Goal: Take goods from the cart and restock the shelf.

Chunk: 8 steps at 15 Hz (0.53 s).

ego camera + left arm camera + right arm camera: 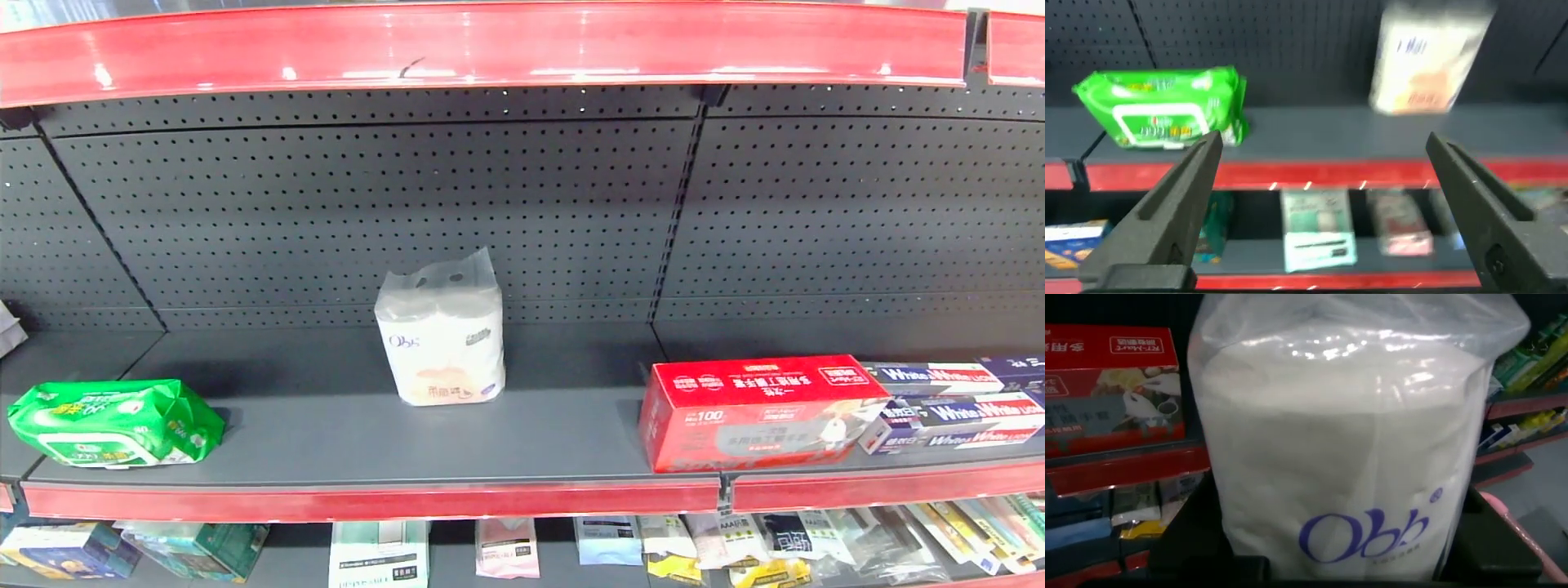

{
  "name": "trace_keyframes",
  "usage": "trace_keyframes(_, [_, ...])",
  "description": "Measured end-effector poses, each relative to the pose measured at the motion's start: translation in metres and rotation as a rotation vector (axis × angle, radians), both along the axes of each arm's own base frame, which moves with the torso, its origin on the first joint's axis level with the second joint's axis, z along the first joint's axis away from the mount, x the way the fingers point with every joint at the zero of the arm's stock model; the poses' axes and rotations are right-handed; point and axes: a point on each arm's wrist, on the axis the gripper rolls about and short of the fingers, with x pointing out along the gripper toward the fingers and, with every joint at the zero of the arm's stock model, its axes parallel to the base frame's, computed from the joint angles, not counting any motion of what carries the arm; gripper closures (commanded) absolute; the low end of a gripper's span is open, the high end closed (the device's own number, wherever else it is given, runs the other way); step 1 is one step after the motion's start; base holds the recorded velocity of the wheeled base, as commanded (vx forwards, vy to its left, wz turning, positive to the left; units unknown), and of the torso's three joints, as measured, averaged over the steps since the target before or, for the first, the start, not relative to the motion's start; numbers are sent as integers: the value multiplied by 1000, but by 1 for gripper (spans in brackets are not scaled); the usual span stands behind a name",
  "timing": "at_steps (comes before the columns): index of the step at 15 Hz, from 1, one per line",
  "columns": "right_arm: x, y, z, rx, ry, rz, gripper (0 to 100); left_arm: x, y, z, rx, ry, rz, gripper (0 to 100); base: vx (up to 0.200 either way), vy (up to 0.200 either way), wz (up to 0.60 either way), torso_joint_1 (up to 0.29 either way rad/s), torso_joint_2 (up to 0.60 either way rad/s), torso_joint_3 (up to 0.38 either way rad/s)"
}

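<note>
Shelf (pixel 326 433) carried a red box (pixel 755 412) lying flat, long axis along the edge. Standing roll pack (pixel 441 339) sat upright mid-deck, print facing the aisle. Green wipes pack (pixel 114 423) lay flat at the left. Right gripper (pixel 1339 547) clamped the held roll pack (pixel 1347 441), off the shelf. Left gripper (pixel 1323 143) gaped wide, holding nothing.

My head camera faces the shelf (pixel 326 433) straight on, tilted a little down, from some way back. My left wrist camera sits lower and nearer, looking past the left gripper (pixel 1323 140) at the same shelf front. Both catch the green wipes pack (pixel 114 423) and the standing roll pack (pixel 441 335). My right wrist camera looks from very close at a second roll pack (pixel 1347 457), and shares the red box (pixel 1110 384) with the head view.
</note>
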Motion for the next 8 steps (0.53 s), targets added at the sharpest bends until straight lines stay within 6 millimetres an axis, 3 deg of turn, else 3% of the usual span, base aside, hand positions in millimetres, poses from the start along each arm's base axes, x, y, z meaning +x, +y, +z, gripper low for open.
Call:
trace_keyframes(2, [-1,0,-1,4,-8,1,100,15,0,39,-48,45,5,0,0,0,0,0,0,0])
trace_keyframes(4, [-1,1,-2,10,-5,38,100,48,0,67,-63,122,19,0,0,0,0,0,0,0])
trace_keyframes(8, [0,1,-6,11,12,64,100,127,0,78,16,286,-97,0,0,0,0,0,0,0])
